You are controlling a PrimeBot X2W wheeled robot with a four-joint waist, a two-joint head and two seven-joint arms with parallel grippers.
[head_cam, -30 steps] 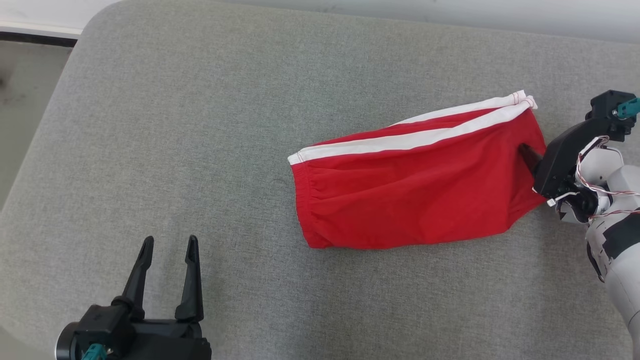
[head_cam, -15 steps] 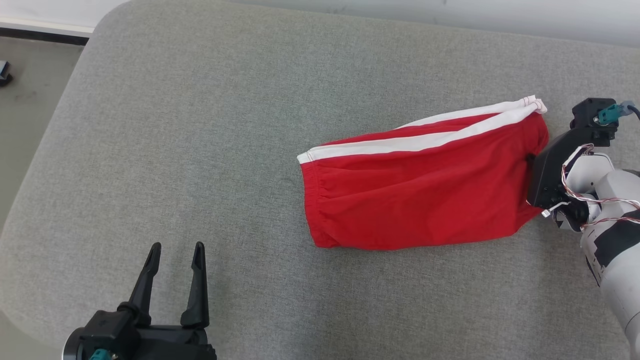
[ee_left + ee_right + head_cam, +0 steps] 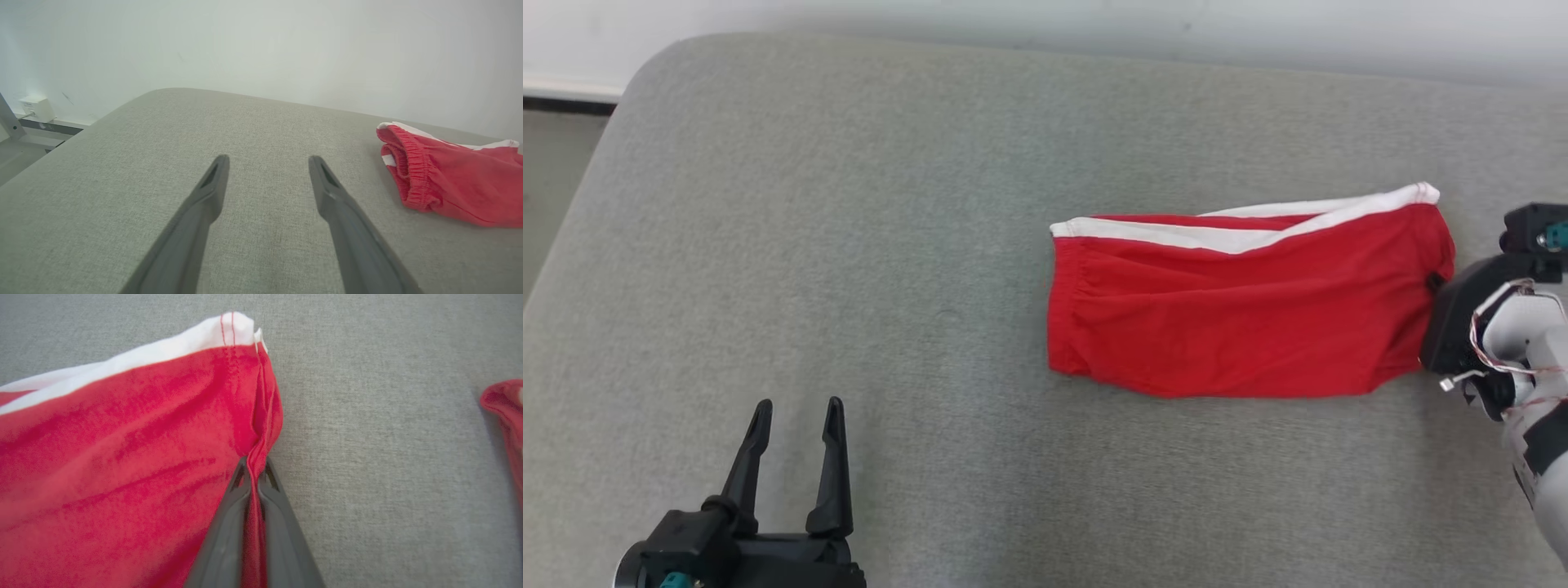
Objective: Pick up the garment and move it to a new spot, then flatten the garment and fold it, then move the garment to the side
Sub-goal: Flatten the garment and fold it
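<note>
Grey woven fabric covers the padded table (image 3: 849, 204), and the folded red garment (image 3: 1241, 318) with its white stripe lies flat by the right edge, elastic waistband toward the middle. The right end effector (image 3: 253, 473) is clenched on a pinch of the garment's right end. The left end effector (image 3: 798, 404) is released, fingers spread, over the near left part, well apart from the garment.

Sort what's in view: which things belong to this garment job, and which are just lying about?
In the job: red fabric shorts with white side stripes; right pincer, shut on their edge; grey padded fabric surface under them.
Lying about: left pincer, open, idle; small white box by the wall.
</note>
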